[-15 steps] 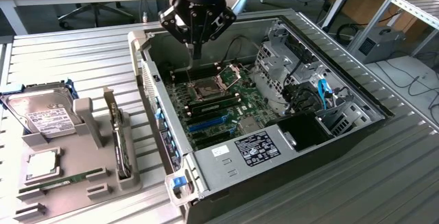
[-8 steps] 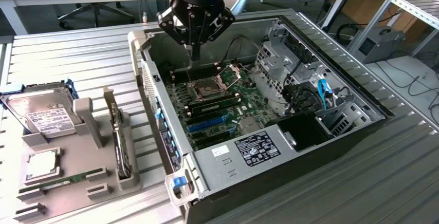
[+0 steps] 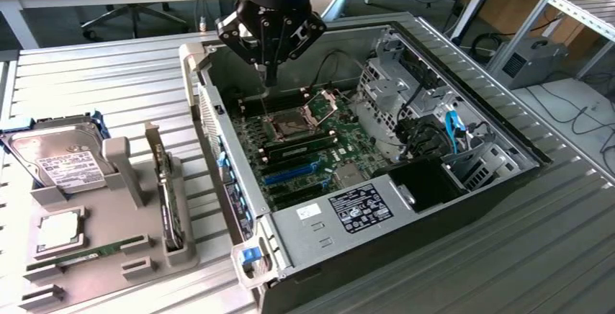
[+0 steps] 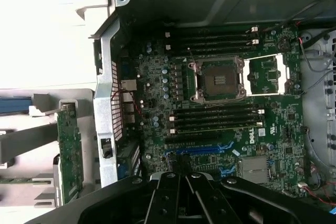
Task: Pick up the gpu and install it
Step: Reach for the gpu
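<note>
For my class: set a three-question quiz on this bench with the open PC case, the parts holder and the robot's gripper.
1. True or false: the gripper is shut, empty, and above the open case.
2. Where is the gpu? A on edge in the grey holder, outside the case; B inside the case; C in the gripper.
3. Fill in: the silver part with a white label, at the exterior view's left, is the ___.
Key: 1 true; 2 A; 3 hard drive.
</note>
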Motion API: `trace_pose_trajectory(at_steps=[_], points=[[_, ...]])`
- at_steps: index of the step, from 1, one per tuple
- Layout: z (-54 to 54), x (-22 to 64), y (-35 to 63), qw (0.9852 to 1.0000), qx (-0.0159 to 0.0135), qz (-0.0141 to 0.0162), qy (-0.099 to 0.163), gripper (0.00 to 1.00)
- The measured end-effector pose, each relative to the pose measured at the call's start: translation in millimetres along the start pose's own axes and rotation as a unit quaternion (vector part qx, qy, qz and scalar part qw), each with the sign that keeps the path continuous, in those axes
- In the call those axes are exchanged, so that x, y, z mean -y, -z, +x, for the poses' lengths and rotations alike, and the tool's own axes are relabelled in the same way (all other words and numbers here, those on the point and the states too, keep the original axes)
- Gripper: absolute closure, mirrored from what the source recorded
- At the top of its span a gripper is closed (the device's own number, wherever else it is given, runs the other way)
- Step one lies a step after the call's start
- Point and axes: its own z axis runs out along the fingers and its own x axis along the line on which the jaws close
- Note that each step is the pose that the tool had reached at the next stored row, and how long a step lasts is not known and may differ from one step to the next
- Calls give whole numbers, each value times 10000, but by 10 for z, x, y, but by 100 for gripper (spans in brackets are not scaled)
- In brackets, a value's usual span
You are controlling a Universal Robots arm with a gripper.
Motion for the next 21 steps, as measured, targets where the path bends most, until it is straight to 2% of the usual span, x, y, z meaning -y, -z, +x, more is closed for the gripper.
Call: trace_pose_trajectory(at_steps=[21], points=[[72, 23, -5, 10000, 0, 0, 0, 89]])
